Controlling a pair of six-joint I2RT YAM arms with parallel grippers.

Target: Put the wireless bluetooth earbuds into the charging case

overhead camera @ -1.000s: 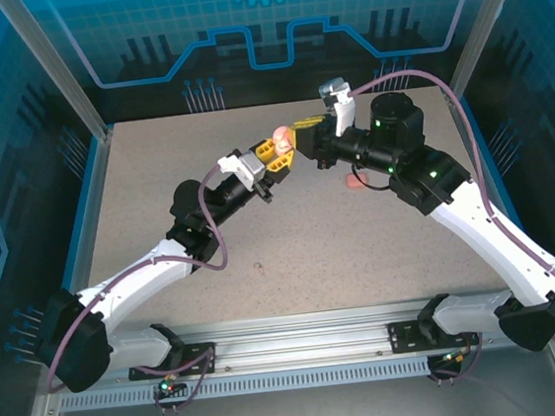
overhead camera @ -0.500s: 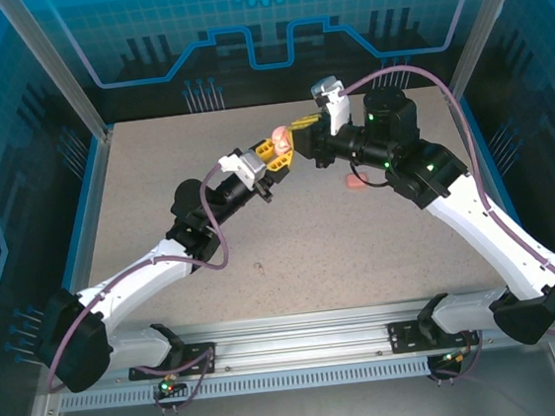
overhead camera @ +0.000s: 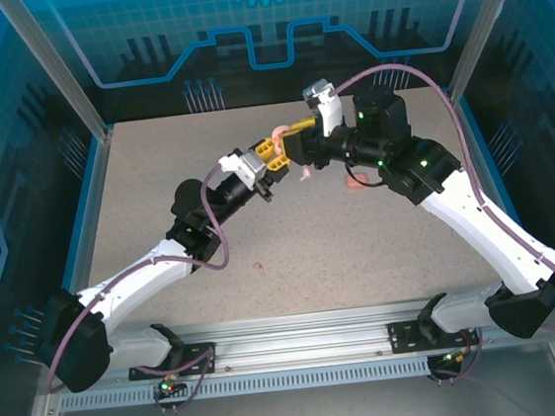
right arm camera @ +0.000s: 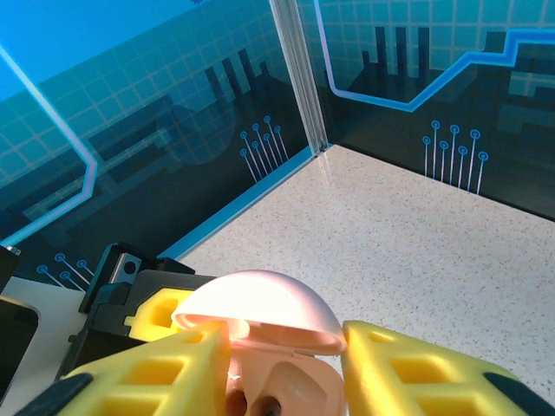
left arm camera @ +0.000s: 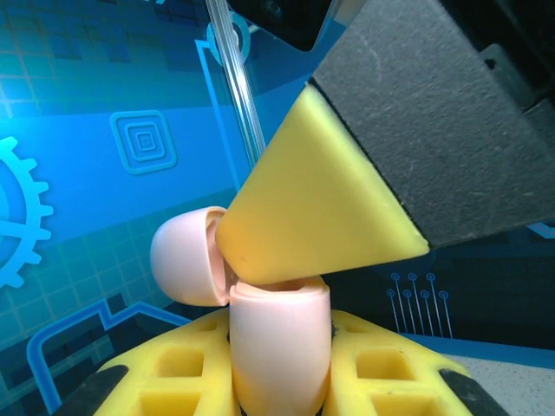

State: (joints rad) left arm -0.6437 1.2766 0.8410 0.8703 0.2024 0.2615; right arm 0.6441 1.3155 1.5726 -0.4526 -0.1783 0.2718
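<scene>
Left claw [overhead camera: 274, 155] and right claw [overhead camera: 300, 138] meet above the table [overhead camera: 158, 201] (pink case [overhead camera: 279, 131] between them)

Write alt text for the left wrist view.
A pink charging case, lid flipped open to the left, stands clamped between the yellow fingers of the left hand. A yellow finger of the right hand touches its open mouth from the upper right; blue patterned wall behind.

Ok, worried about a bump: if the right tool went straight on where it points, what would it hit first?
Probably the open pink case, directly ahead of the right tool; the left tool holding it lies just behind. Depth is unclear.
</scene>
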